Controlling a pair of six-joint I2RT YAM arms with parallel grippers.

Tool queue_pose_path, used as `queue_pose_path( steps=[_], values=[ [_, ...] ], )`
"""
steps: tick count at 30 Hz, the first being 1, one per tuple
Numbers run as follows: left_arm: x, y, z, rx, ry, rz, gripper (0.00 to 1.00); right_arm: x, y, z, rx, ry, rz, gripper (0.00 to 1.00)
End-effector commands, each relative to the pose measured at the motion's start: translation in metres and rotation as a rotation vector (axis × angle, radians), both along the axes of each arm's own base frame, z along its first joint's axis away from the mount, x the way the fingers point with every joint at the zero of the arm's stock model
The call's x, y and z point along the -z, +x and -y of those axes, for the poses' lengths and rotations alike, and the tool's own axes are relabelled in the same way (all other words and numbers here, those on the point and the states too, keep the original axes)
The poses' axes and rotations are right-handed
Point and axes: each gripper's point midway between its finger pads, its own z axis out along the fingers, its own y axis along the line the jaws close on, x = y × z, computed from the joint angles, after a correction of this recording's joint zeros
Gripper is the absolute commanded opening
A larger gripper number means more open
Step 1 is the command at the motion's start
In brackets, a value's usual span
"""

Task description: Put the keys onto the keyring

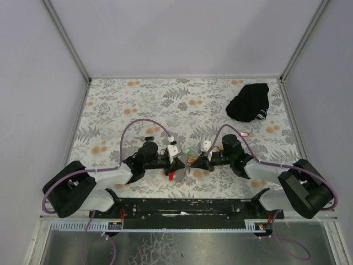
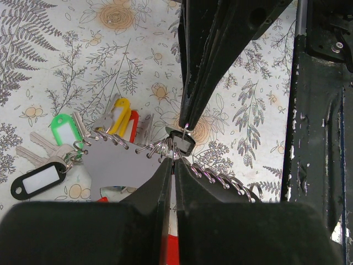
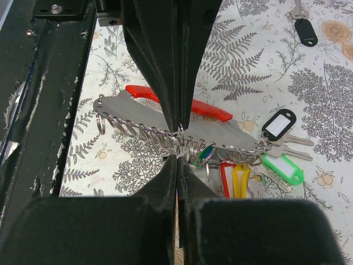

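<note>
The keyring [image 3: 143, 113] is a flat grey strap with a red end [image 3: 207, 109] and a row of small metal rings along its edge. It lies between both arms at the table's middle [image 1: 176, 172]. My left gripper [image 2: 174, 161] is shut on that row of rings. My right gripper [image 3: 178, 156] is shut on one small ring [image 3: 182, 138], beside a dark tag [image 2: 185, 144]. Keys with green [image 2: 65, 130], black [image 2: 37, 181], yellow [image 2: 121, 114] and red [image 2: 133, 124] tags hang from the strap's far end. Both grippers' tips almost touch.
A large black cloth bundle [image 1: 249, 102] lies at the back right. A loose key with a black tag [image 1: 148, 138] lies behind the left arm and also shows in the right wrist view [image 3: 305, 30]. A small pink object [image 1: 245, 134] lies behind the right arm.
</note>
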Motion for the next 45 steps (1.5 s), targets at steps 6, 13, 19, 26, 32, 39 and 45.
queue_pose_path(
  steps=[6,13,19,26,32,39,45],
  values=[
    [-0.0161,0.0016,0.0110,0.038,-0.039,0.047,0.00,-0.0180,0.0067,-0.0106,-0.020,0.043,0.051,0.00],
    [-0.0161,0.0016,0.0112,0.040,-0.039,0.045,0.00,-0.0172,0.0081,-0.0116,-0.014,0.044,0.042,0.00],
    [-0.0155,0.0010,0.0120,0.045,-0.038,0.041,0.00,-0.0187,0.0085,-0.0115,-0.005,0.054,0.046,0.00],
    [-0.0149,0.0018,0.0125,0.045,-0.034,0.038,0.00,-0.0205,0.0083,-0.0119,-0.006,0.064,0.051,0.00],
    [-0.0146,0.0021,0.0123,0.042,-0.033,0.039,0.00,-0.0203,0.0045,-0.0129,-0.029,0.065,0.034,0.00],
    [-0.0153,0.0016,0.0119,0.043,-0.035,0.040,0.00,-0.0192,0.0071,-0.0116,-0.014,0.053,0.041,0.00],
    [-0.0157,0.0008,0.0123,0.048,-0.037,0.039,0.00,-0.0193,0.0075,-0.0106,-0.005,0.051,0.043,0.00]
  ],
)
